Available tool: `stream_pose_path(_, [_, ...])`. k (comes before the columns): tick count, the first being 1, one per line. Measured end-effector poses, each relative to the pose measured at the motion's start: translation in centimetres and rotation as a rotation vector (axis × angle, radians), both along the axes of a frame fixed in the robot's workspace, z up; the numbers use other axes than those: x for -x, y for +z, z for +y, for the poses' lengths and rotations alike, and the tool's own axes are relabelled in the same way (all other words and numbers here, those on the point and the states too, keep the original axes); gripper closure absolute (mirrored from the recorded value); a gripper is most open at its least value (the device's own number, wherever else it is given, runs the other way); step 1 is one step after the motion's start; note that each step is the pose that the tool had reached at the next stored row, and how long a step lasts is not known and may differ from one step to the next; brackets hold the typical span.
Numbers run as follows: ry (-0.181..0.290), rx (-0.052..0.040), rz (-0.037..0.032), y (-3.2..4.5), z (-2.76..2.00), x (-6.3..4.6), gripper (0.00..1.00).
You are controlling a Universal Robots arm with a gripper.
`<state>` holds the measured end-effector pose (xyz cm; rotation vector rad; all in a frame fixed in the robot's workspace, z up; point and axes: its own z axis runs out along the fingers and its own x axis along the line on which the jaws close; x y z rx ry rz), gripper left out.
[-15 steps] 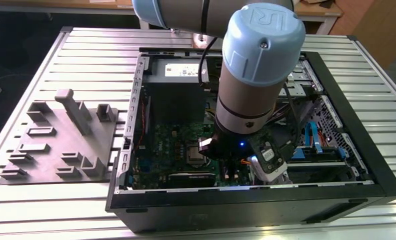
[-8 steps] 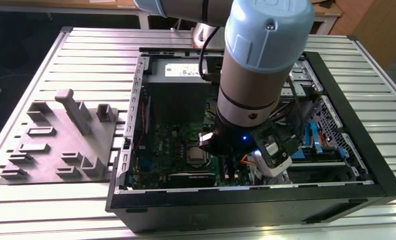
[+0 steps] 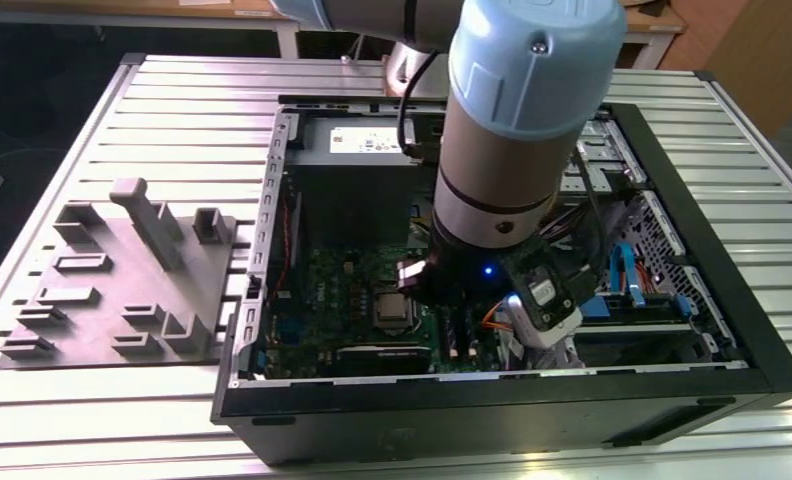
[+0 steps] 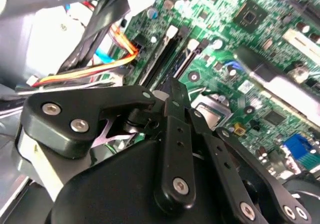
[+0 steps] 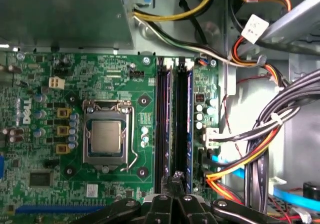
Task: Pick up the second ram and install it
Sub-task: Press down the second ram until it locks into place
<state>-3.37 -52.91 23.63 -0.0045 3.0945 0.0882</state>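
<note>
Inside the open computer case, my gripper (image 3: pixel 450 312) reaches down to the green board (image 3: pixel 327 292). In the first wrist view its fingertips (image 5: pixel 175 178) meet at one end of two long black slots, with nothing visible between them. A thin dark purplish ram (image 5: pixel 164 129) stands edge-up in the slot nearer the processor socket. A similar one (image 5: pixel 189 129) fills the slot beside it. I cannot tell which is the second ram. In the second wrist view the gripper (image 4: pixel 172 92) hangs just over the ends of these slots (image 4: pixel 160 59).
A grey fixture (image 3: pixel 129 285) with upright posts lies on the slatted table at the exterior view's left. The processor socket (image 5: pixel 107 139) sits beside the slots. Cable bundles (image 5: pixel 260 139) crowd the other side. The power supply (image 3: pixel 356 150) and the case walls (image 3: pixel 723 300) enclose the board.
</note>
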Motion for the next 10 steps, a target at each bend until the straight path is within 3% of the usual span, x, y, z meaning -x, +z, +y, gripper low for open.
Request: stream_pose_path(10, [0.0,-0.0003,-0.0001,-0.02,2.78,0.0,0.9])
